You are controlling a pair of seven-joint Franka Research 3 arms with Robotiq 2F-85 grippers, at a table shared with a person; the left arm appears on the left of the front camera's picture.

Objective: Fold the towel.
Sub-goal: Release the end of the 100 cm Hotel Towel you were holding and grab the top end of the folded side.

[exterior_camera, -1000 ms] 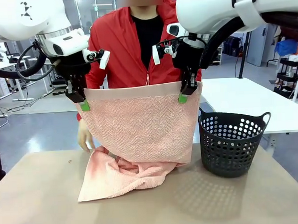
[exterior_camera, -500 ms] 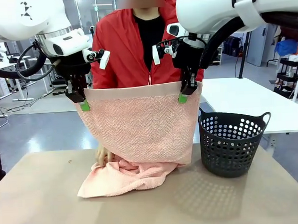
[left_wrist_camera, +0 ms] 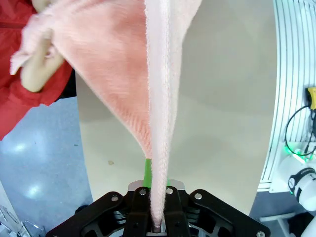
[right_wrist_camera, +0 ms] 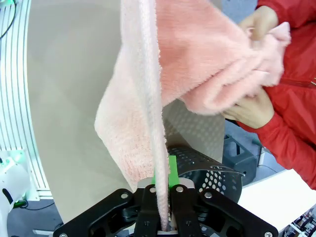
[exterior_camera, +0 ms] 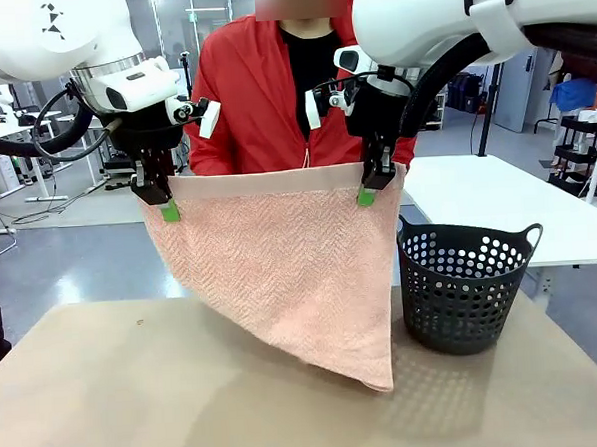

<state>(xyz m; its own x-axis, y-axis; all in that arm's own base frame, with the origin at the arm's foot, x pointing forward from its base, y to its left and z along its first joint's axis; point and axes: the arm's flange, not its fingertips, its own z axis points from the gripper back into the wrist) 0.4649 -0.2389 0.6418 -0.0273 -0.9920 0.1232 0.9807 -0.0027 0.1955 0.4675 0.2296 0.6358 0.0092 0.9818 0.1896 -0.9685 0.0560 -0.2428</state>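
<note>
**Towel hung by its top corners, spread for the fold**

Your left gripper (exterior_camera: 167,205) and right gripper (exterior_camera: 370,188) are each clamped tight on an upper corner of the towel (exterior_camera: 281,264), so the smooth hem band runs level and taut between them, well above the table (exterior_camera: 107,394). That spread holds the cloth flat and open while the rest hangs free, its lowest point dipping toward the table near the basket (exterior_camera: 464,285). In the wrist views, the person's hands (right_wrist_camera: 249,112) gather the towel's far end on their side. I judge this is to lift it for the first fold, so hold both corners level.
</note>
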